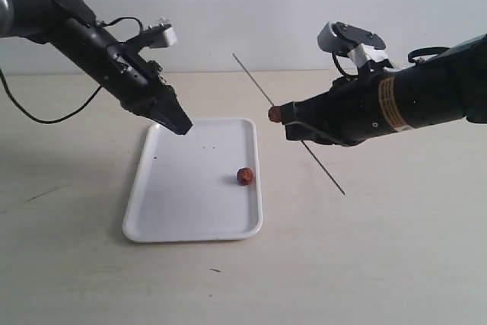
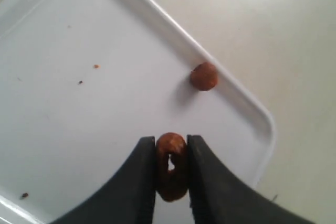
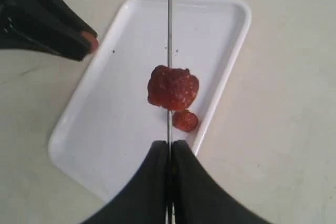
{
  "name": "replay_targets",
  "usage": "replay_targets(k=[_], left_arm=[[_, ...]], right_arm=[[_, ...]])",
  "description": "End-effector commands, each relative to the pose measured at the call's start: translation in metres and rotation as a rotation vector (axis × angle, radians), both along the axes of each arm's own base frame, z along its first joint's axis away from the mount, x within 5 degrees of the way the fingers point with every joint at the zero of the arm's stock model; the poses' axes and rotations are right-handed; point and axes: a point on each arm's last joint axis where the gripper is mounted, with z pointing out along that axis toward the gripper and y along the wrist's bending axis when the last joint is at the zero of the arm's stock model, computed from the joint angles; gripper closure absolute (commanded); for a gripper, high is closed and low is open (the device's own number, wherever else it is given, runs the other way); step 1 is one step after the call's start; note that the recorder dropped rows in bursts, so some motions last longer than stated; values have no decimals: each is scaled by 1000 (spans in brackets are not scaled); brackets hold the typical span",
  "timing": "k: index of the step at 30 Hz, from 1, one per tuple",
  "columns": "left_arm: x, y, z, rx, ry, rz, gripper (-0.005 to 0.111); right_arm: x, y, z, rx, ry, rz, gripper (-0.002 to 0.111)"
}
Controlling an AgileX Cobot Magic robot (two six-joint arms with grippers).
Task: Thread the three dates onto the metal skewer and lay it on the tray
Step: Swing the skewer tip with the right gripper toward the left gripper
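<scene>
The left claw (image 2: 171, 140) hangs above the far left corner of the flat white rectangular tray (image 1: 183, 188). Its black fingers are drawn in narrow on the pinched date (image 2: 169, 182), a small wrinkled reddish-brown fruit that touches both of them. A second one, the loose date (image 1: 244, 176), lies on the tray just inside the rim of the right long edge.

The right claw (image 3: 169, 144) is closed tight on the thin dark grey metal skewer (image 1: 255, 81) and holds it aslant in the air beside the tray's right edge. One end of the rod rises toward the back wall and the other slopes down over the pale table (image 1: 365, 264). The threaded date (image 3: 173, 87) sits on the rod close in front of the fingertips.

The two claws are well apart, with the tray's far right corner between them. Broad table lies open in front of the tray and to its right.
</scene>
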Motion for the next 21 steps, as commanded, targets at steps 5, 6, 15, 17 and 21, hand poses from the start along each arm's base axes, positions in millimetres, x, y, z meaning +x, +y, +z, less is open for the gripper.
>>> replay_targets(k=[5,6,15,17,21], left_arm=[[15,38,21,-236,27,144,86],[17,43,22,-248,30,165,86],[22,60,24,-282,86,271,86],[22,60,24,-285,106,291,86],[22,60,24,-286,160,341,86]], right_arm=[[-15,1,-25,-43,44,111,108],[-17,2,-29,-42,53,140,108],[-27,7,-39,-39,54,271,108],[-30,11,-36,-6,31,337,108],[-27,14,-31,43,-20,324,108]])
